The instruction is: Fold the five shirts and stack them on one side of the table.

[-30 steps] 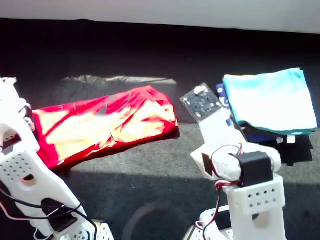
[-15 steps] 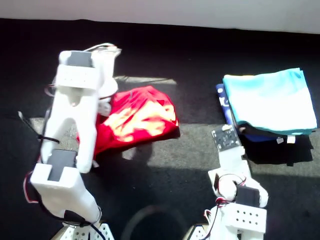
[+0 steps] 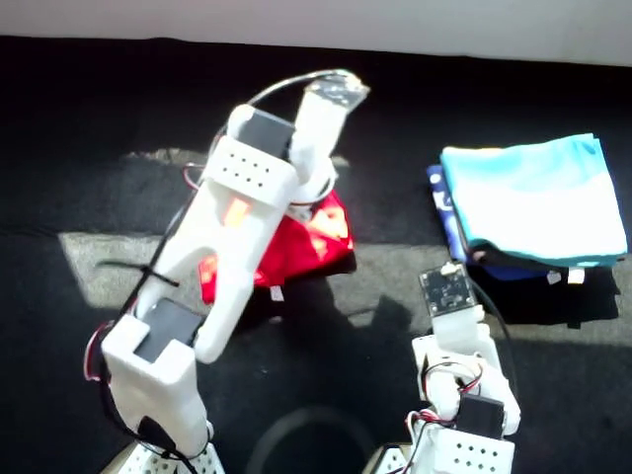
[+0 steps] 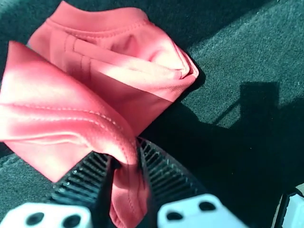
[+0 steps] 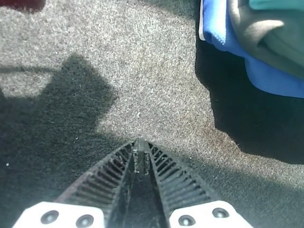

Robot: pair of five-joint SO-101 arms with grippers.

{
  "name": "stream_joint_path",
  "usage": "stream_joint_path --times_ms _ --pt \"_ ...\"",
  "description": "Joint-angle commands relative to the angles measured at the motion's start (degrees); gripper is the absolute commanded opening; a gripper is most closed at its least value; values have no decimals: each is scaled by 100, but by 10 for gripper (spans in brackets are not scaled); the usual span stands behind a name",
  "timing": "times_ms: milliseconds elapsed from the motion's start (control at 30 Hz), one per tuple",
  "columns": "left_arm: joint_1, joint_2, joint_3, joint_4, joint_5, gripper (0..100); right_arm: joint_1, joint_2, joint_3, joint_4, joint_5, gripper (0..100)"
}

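A red shirt lies bunched near the table's middle, its left part doubled over onto its right. My left arm stretches across it from the front left. In the left wrist view my left gripper is shut on a fold of the red shirt, which hangs down to the carpet. A stack of folded shirts sits at the right, light blue on top, dark blue and black beneath. My right gripper is shut on nothing above bare carpet, near the blue edge of the stack.
The grey carpeted table has free room at the left and front. The right arm is drawn back by its base at the front right. A white wall edge runs along the back.
My left arm swung from the front left across the table to the right, pulling the red shirt's left part over its right part. The right arm drew back toward its base.
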Motion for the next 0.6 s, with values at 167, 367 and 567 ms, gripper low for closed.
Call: stream_joint_path --times_ms 167,367,567 --pt "57 541 -734 -475 26 9 57 84 760 -119 -237 6" --pt "48 1095 -1516 -413 35 10 57 84 760 -119 -237 6" --pt "127 1525 -2123 202 35 167 57 92 760 -119 -237 6"
